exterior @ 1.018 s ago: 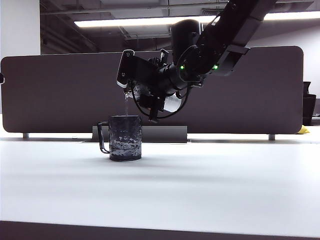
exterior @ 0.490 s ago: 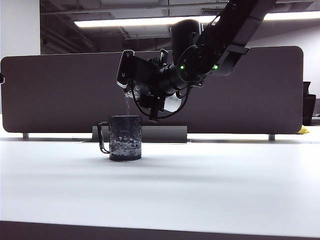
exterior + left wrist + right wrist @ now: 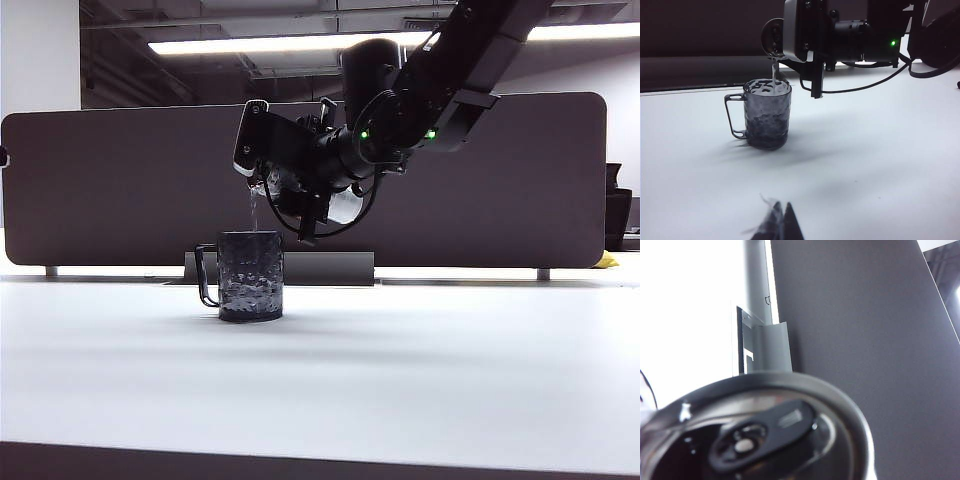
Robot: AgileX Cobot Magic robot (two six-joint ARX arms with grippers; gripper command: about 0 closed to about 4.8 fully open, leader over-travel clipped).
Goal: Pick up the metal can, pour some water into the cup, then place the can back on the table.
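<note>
My right gripper is shut on the metal can and holds it tipped over, mouth down, above the cup. A thin stream of water falls from the can into the cup. The cup is a dark dimpled mug standing on the white table, its handle to the left. The left wrist view shows the same: the can, the stream and the cup. The can's lid fills the lower left of the right wrist view. My left gripper hovers shut and empty, well in front of the cup.
A long dark divider panel stands along the table's far edge, with a grey bracket at its foot behind the cup. The right arm reaches in from the upper right.
</note>
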